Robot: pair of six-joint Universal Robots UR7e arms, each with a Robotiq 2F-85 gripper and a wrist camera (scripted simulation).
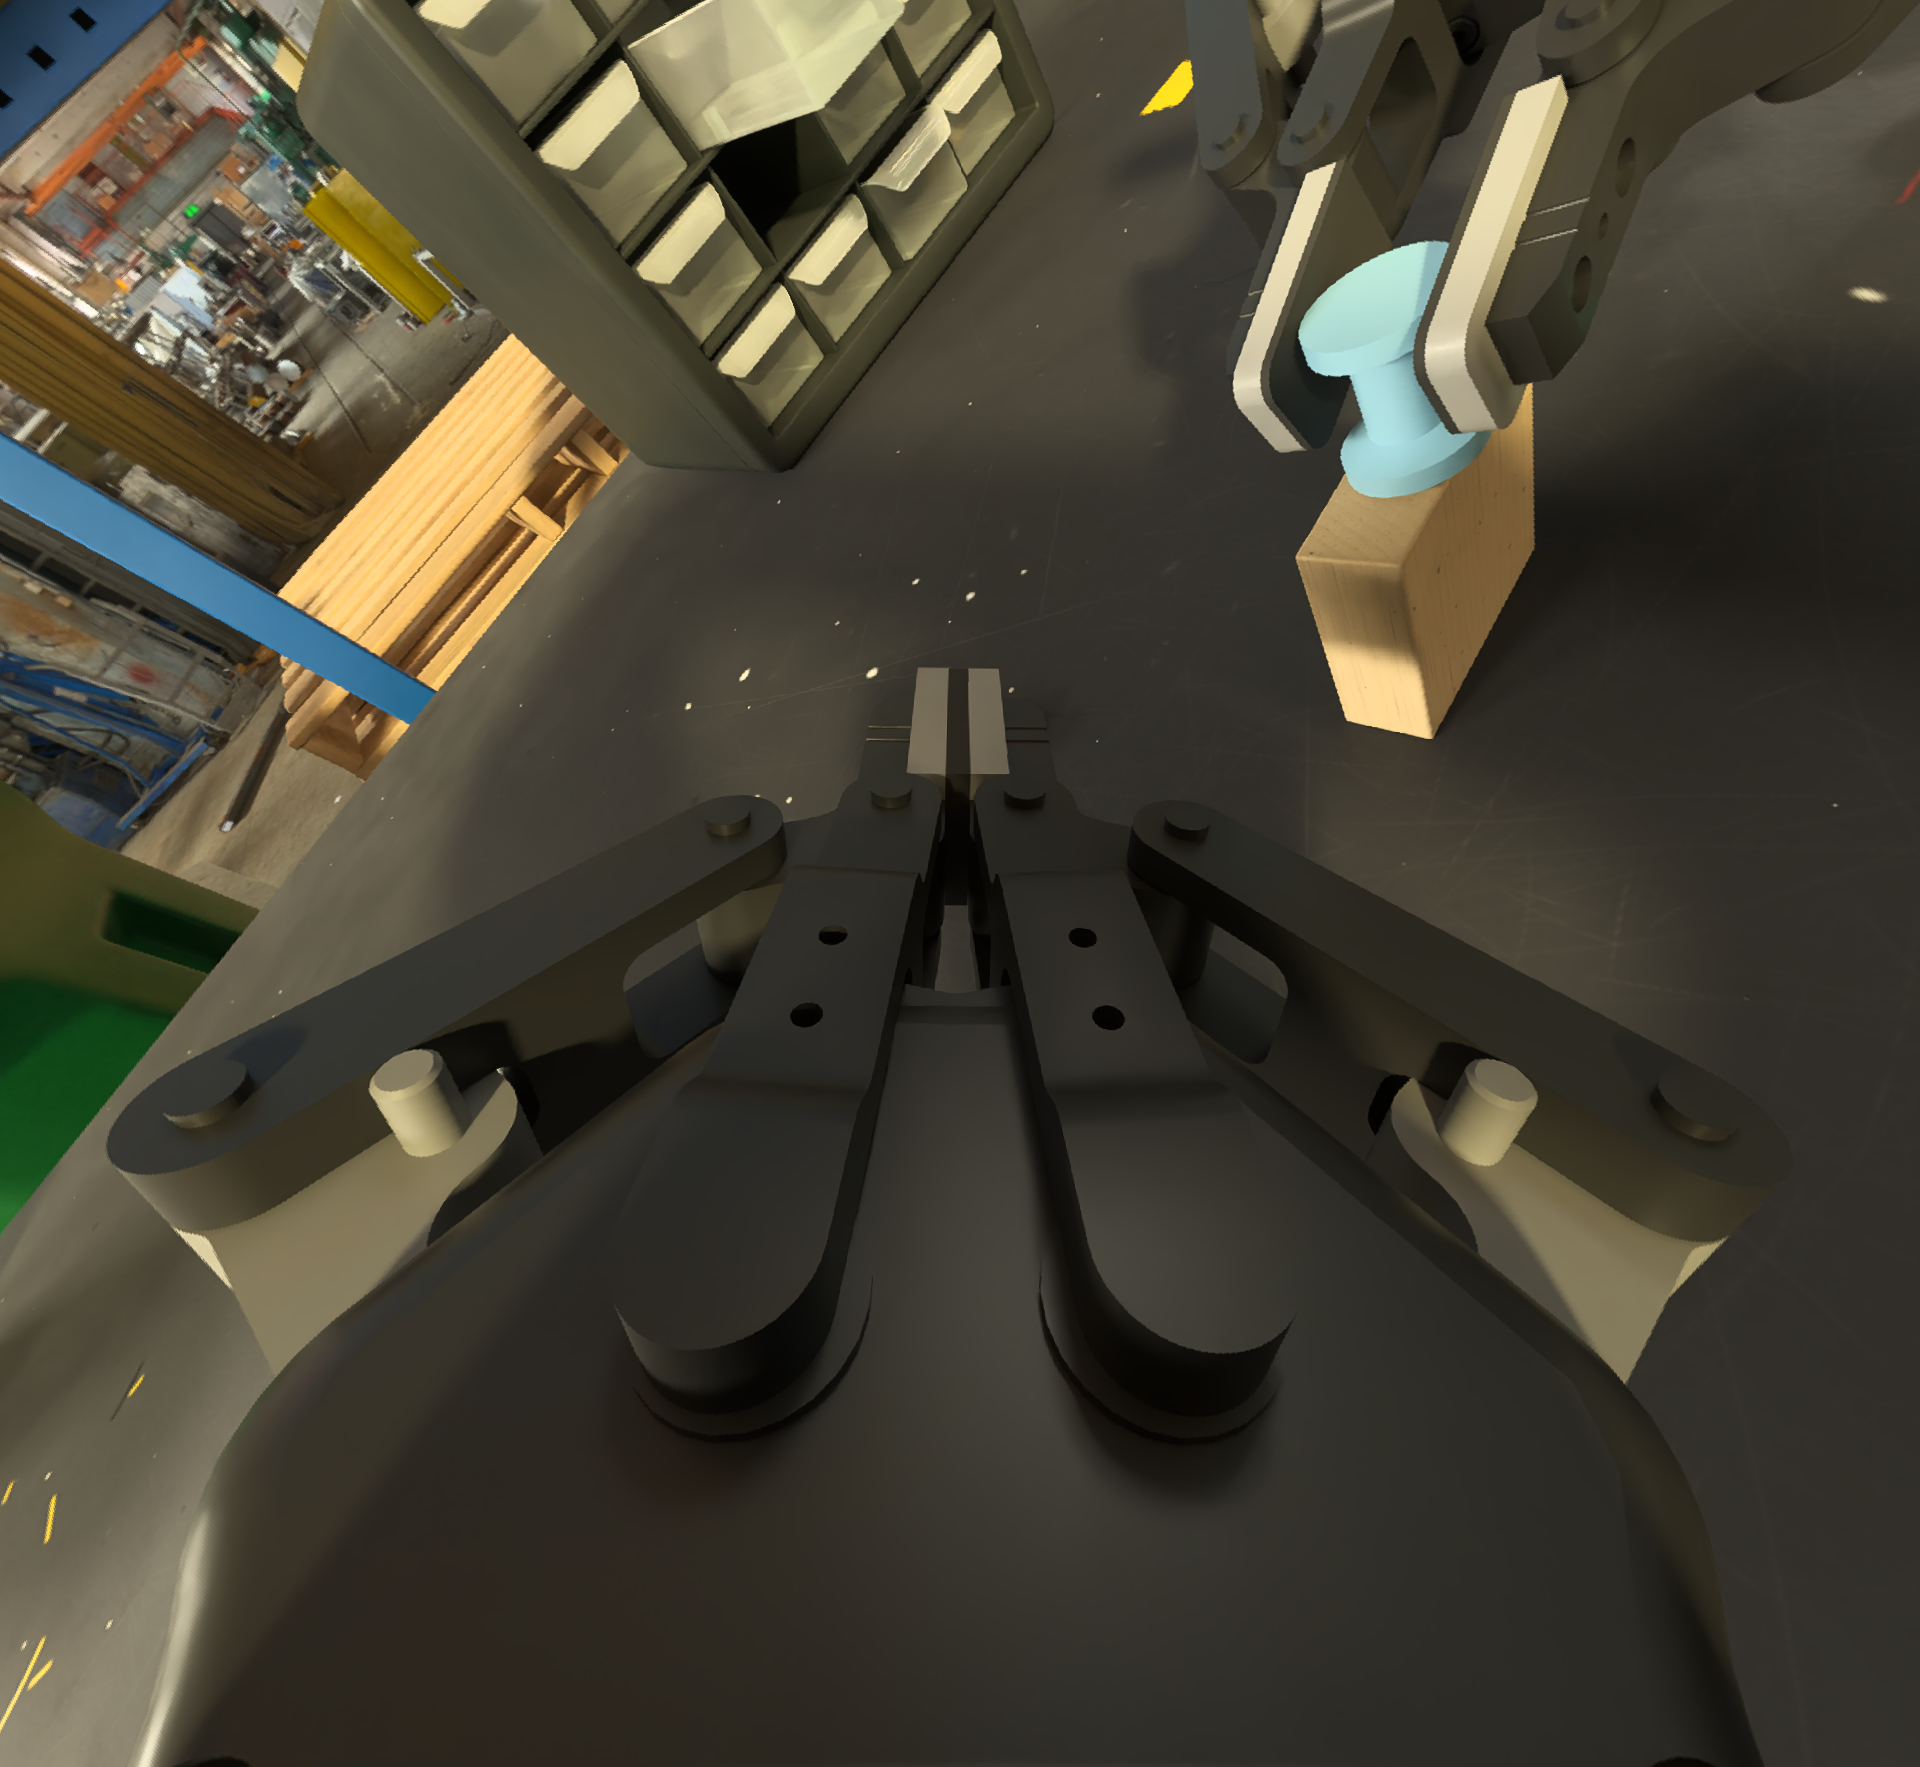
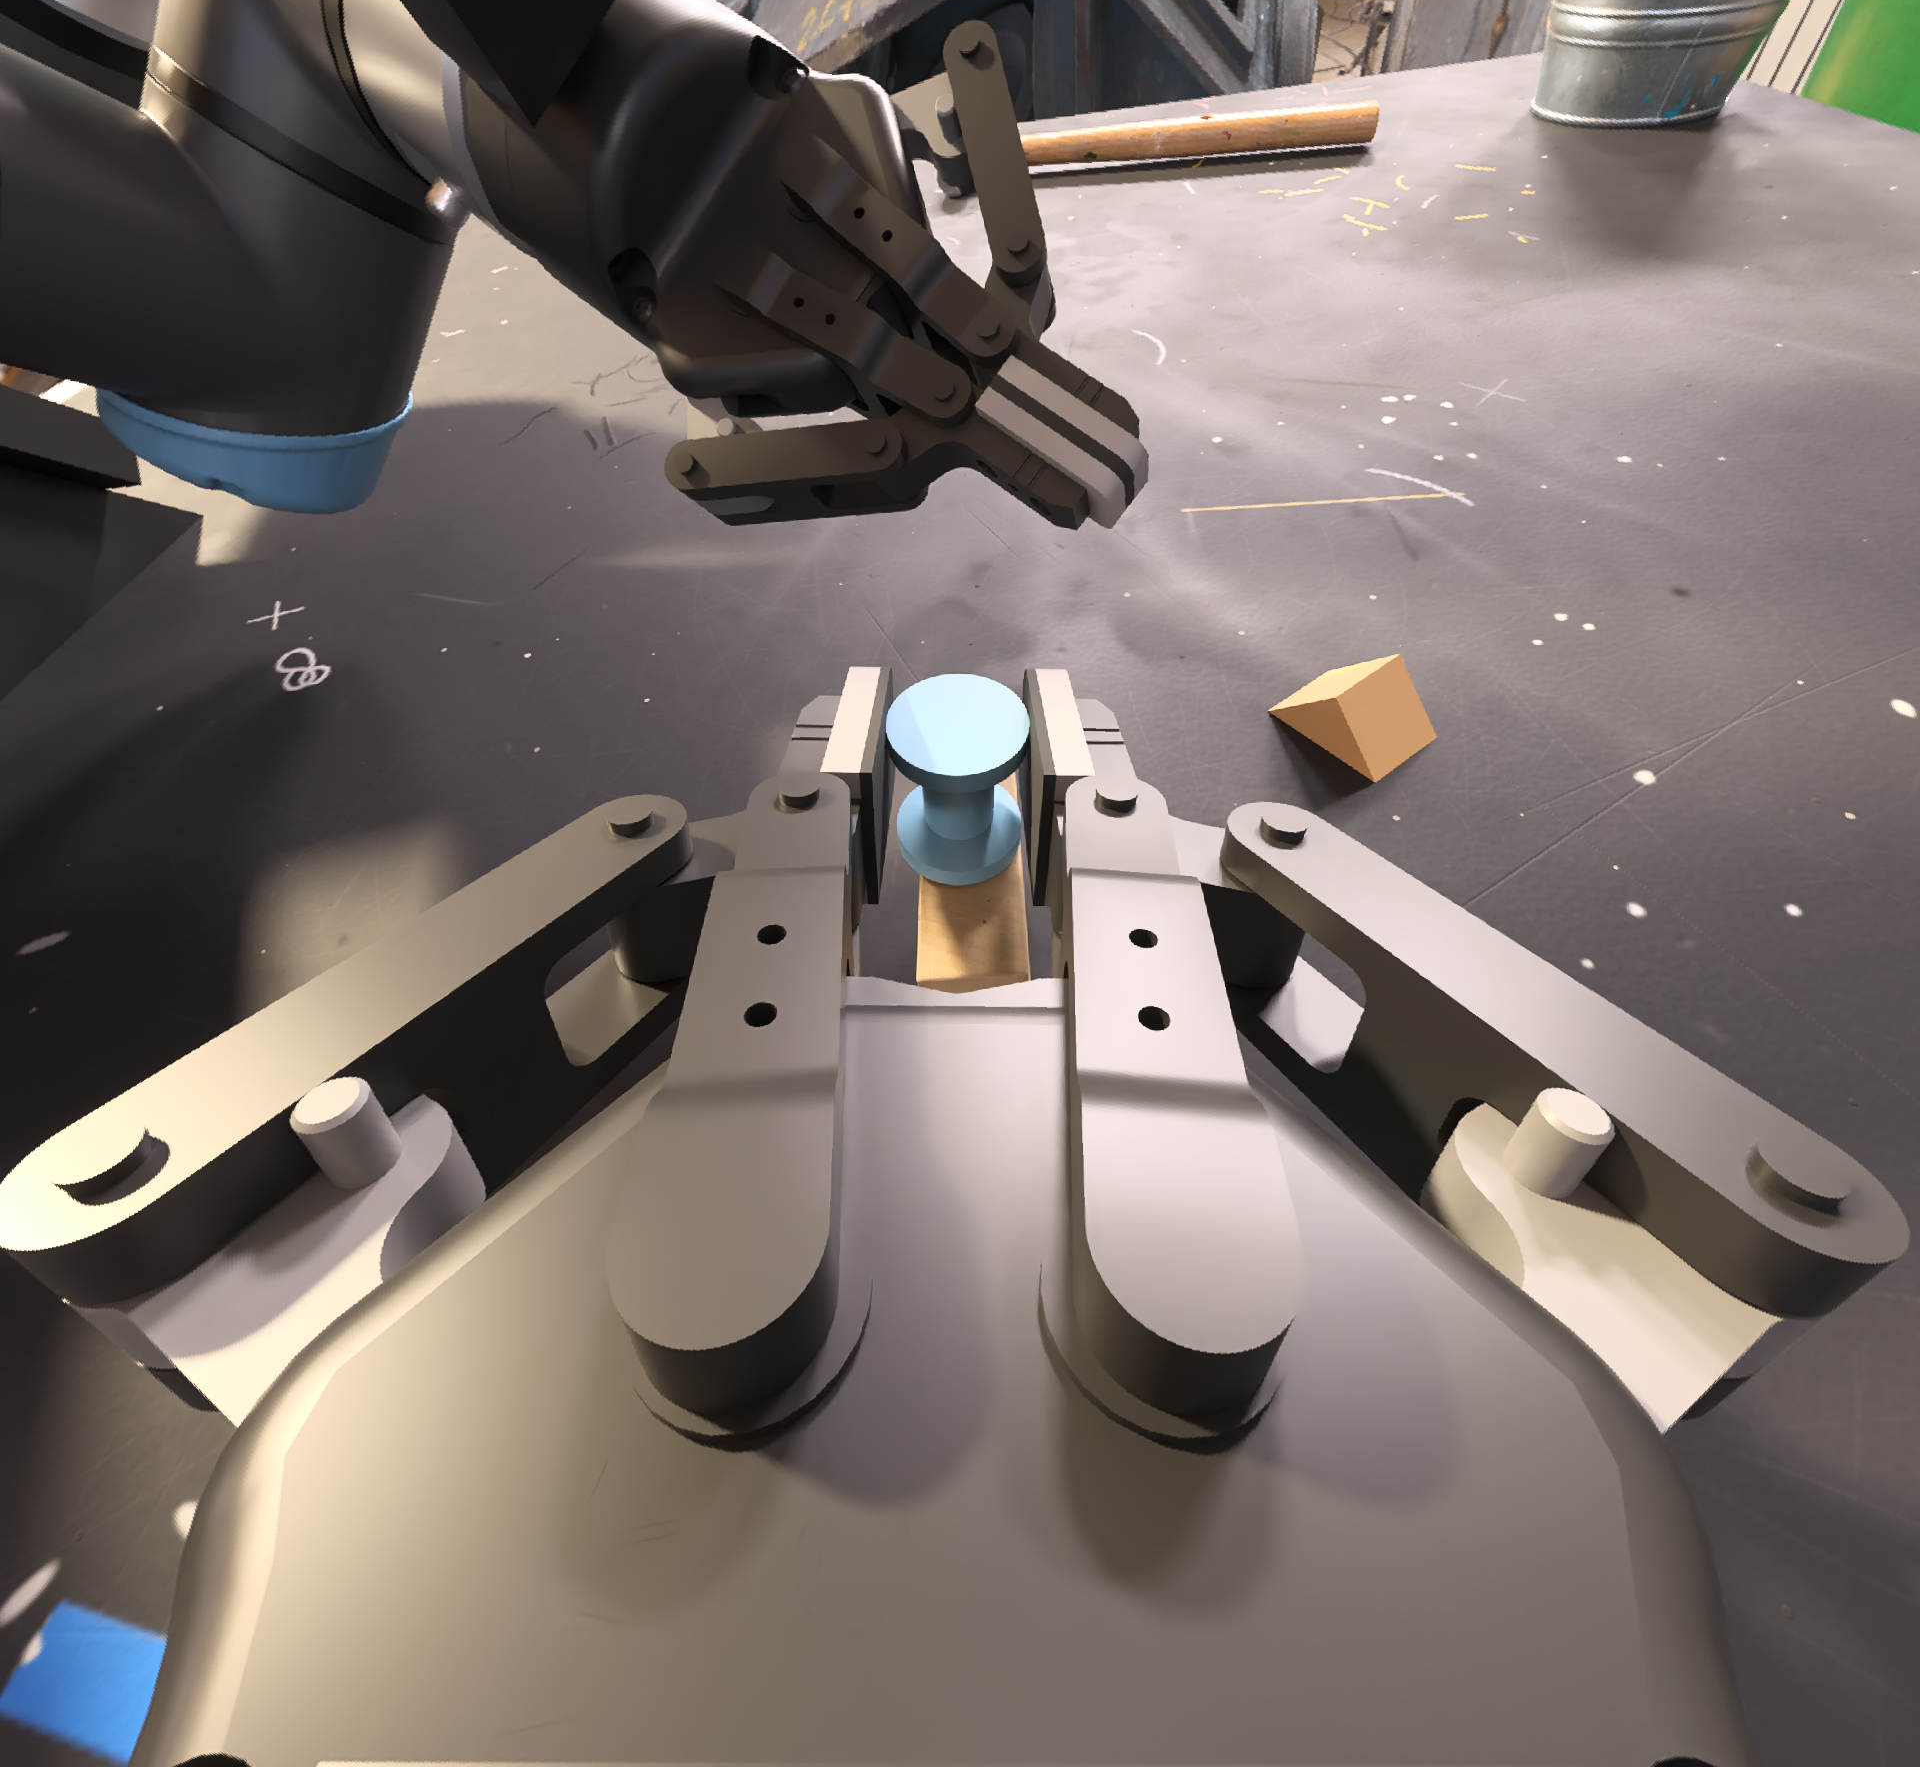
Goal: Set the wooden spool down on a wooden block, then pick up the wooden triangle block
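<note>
Spool: the light-blue wooden spool (image 2: 956,772) was held upright between the pads of the right gripper (image 2: 956,730), its lower flange resting on, or just above, the top face of the wooden block (image 1: 1418,574); contact could not be told for certain.
Right gripper: it was partly closed, the jaws clamped on the spool's upper flange, presumably so that the spool stayed vertical until it sat on the block.
Block: it stood on end on the dark table (image 2: 1558,886), and the spool sat toward one edge of its narrow top, so little margin was left on that side.
Left gripper: the left gripper (image 1: 957,725) was fully closed on nothing and held above bare table, apart from the block.
Triangle block: the wooden triangle block (image 2: 1356,718) lay on the table near the block, to the right in the right wrist view, with nothing touching it.
Open room: free surface was seen all around the triangle; the drawer cabinet (image 1: 665,159), the wooden handle (image 2: 1195,130) and the metal bucket (image 2: 1652,3) stood well apart.
Risk: a tip-over was judged possible on release, given the narrow top.
</note>
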